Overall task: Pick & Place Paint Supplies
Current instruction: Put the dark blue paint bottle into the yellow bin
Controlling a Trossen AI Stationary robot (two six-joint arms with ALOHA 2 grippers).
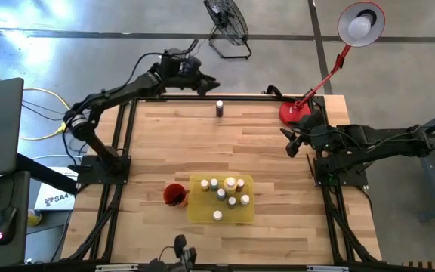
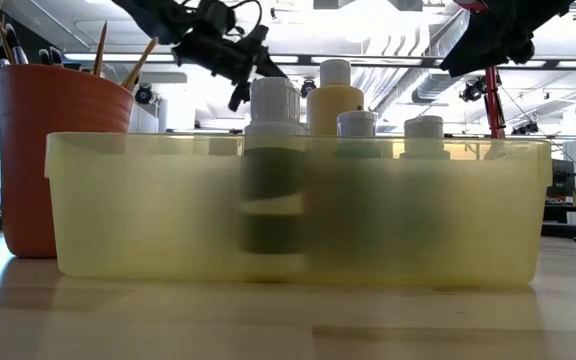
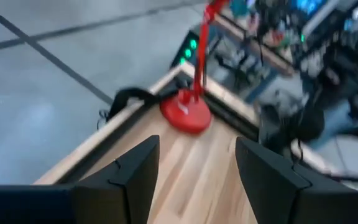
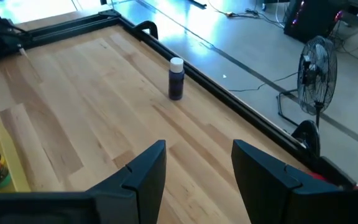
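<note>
Eight paint bottles (image 1: 227,196) stand in a yellow tray (image 1: 202,213); one dark bottle (image 1: 219,108) stands alone (near the far edge). Left gripper (image 1: 211,85) and right gripper (image 1: 291,143) hover partly open, empty.

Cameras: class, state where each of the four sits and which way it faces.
High: overhead, facing down; both arms, yellow tray.
Low: table height, facing level; tray wall, red cup.
Left wrist: past open left tool toward lamp base.
Right wrist: past open right tool toward lone bottle, shared with high view.
</note>
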